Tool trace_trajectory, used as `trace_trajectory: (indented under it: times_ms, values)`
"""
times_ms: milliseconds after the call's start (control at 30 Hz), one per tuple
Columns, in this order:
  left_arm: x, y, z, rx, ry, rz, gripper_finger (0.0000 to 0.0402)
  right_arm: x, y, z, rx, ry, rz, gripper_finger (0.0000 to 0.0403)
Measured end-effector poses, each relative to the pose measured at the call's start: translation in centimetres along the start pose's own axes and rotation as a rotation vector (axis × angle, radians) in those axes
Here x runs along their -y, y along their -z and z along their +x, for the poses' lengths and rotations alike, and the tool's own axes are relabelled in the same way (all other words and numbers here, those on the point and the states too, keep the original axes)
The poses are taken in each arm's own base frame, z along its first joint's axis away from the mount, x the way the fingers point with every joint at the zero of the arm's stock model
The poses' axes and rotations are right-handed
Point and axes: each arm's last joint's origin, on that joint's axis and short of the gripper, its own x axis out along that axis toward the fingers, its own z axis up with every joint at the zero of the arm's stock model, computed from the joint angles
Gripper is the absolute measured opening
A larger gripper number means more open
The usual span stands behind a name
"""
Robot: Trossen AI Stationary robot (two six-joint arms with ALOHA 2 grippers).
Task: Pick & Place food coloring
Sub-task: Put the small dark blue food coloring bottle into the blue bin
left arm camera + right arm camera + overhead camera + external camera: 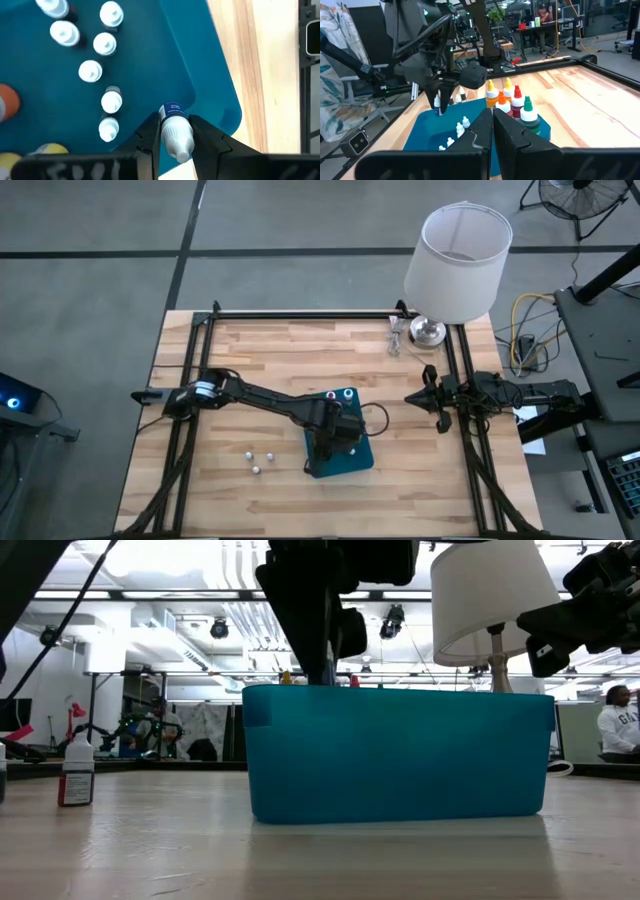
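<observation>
Food coloring bottle (176, 134) gripped in left hand (175, 137) over teal tray (200, 60) w/ small bottles (90, 70), right hand (492, 131) shut, empty

Beyond your right pincer, at the table's far right corner, you have a white-shaded lamp (458, 250) on a chrome base. The wooden table (260, 350) stands on grey floor (90, 290) crossed by dark lines. A fan (580, 198) stands past the lamp. Level across, you see bright ceiling lights (160, 565), and a seated person (620, 720) far right.
</observation>
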Motion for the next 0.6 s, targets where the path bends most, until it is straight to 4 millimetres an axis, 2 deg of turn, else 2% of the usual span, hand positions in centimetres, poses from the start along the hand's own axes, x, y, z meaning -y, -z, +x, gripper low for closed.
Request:
trace_trajectory:
  times_ms: [367, 600]
  values:
    - [1.1, 0.3, 1.6, -0.015, -0.008, 0.006, 0.006, 0.0, 0.0, 0.0, 0.0, 0.0, 0.0, 0.0009]
    - [1.0, 0.9, 3.0, -0.038, -0.054, -0.015, 0.006, 0.0, 0.0, 0.0, 0.0, 0.0, 0.0, 0.0008]
